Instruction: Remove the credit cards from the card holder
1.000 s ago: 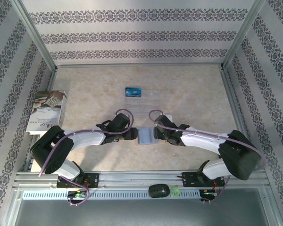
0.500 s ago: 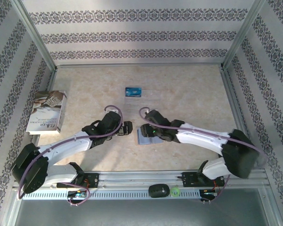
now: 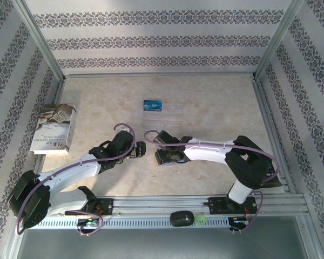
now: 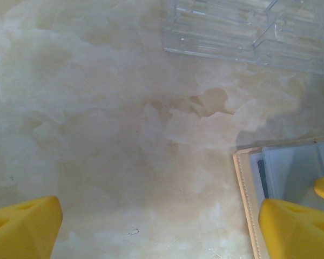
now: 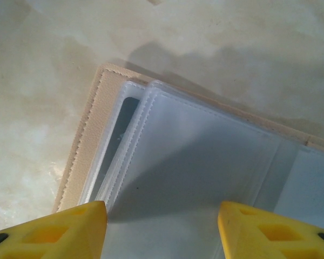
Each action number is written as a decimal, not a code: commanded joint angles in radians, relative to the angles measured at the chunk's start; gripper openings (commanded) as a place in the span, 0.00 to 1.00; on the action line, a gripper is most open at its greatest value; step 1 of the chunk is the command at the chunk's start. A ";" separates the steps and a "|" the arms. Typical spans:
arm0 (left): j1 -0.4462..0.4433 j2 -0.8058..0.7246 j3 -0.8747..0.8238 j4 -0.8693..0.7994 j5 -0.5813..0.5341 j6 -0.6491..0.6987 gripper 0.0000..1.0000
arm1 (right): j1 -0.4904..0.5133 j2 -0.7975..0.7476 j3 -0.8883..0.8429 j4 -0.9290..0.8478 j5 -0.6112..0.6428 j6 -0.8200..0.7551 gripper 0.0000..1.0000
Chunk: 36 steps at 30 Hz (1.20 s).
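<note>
A pale beige, marble-patterned table point(image 3: 221, 108) sits inside walls papered in grey and white ornamental bands. At its left edge lies a paperback book point(image 3: 52, 128) with a pale cover.

Toward the far middle of the table is a clear plastic compartment tray point(image 3: 171, 116). A bright blue card point(image 3: 152, 105) with pale print lies flat at its far left corner; whether the card is inside a compartment or on top I cannot tell. The tray's other compartments look bare.

The small flat tan folding card holder point(image 5: 89, 135) lies open on the table nearer the arms, just on the near side of the tray, with its stitched tan border around a stack of clear plastic sleeves. Through the outermost sleeve, by the tan edge, something dark shows, apparently a dark card point(image 5: 127, 110) tucked in its pocket.

The right gripper point(image 5: 162, 216) hangs right over the sleeves, its yellow fingers partly spread and clamping nothing; whether they touch the plastic I cannot tell. The left gripper point(image 4: 159, 216) is just left of the card holder, spread wide over bare table and holding nothing.
</note>
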 commanded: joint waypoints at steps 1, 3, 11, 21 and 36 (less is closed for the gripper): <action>0.014 0.016 0.002 -0.007 0.012 0.017 0.94 | 0.014 0.038 0.019 -0.036 0.016 -0.021 0.59; 0.015 0.026 0.010 -0.003 0.024 0.022 0.94 | 0.014 0.052 0.015 -0.033 0.014 -0.021 0.58; 0.014 0.087 0.021 0.044 0.112 0.032 0.89 | 0.007 0.049 -0.019 0.021 0.000 -0.017 0.32; -0.010 0.202 0.026 0.177 0.217 0.005 0.86 | -0.023 -0.031 -0.105 0.163 -0.054 -0.012 0.00; -0.059 0.358 0.066 0.270 0.236 0.002 0.79 | -0.070 -0.146 -0.223 0.370 -0.182 0.061 0.00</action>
